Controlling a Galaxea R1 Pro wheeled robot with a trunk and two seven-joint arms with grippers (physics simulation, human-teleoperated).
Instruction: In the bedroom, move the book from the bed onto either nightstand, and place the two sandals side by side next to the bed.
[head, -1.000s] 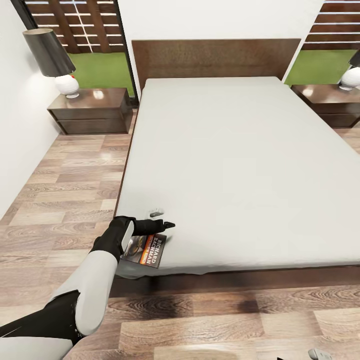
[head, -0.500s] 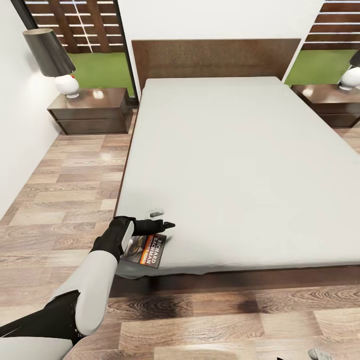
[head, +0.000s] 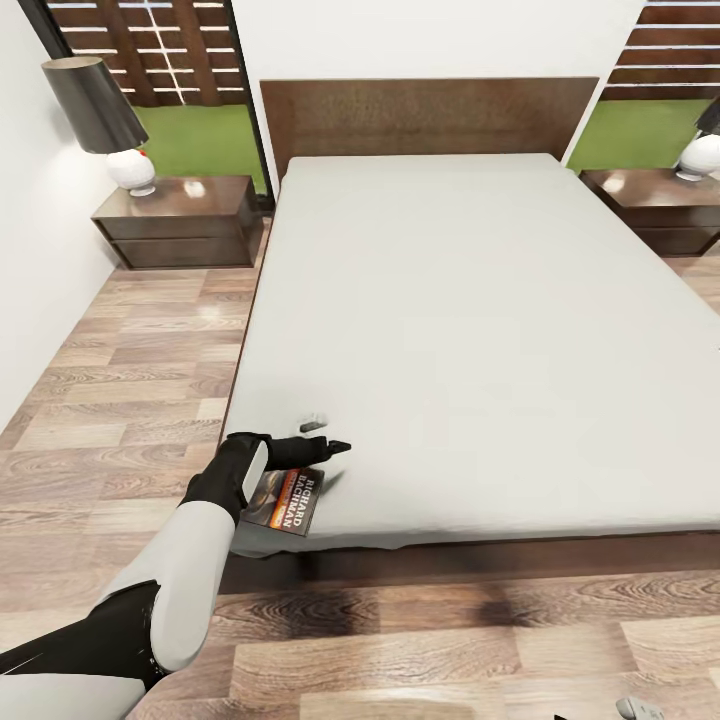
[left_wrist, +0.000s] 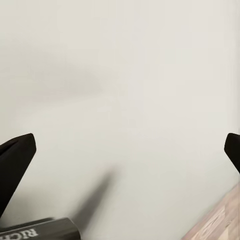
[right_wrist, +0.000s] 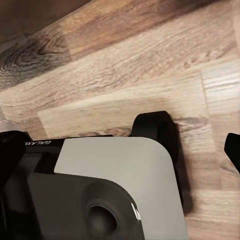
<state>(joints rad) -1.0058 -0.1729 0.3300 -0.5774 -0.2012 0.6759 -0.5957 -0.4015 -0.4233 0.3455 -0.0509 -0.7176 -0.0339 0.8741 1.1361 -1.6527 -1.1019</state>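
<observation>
The bed (head: 470, 330) spreads its bare grey mattress across the room, with a nightstand (head: 178, 222) by its left side at the head end. On the mattress's near left corner lies the book (head: 288, 500), partly covered by the left gripper (head: 325, 432), its long axis running across the bed. The jaws stand wide apart above it, holding nothing. The right gripper (right_wrist: 117, 170) faces wood floor (right_wrist: 125, 65); whether it is open cannot be told.

Broad bare mattress (head: 470, 330) beyond the left tool (head: 322, 432); lamp (head: 108, 118) crowding the left nightstand (head: 180, 220).
</observation>
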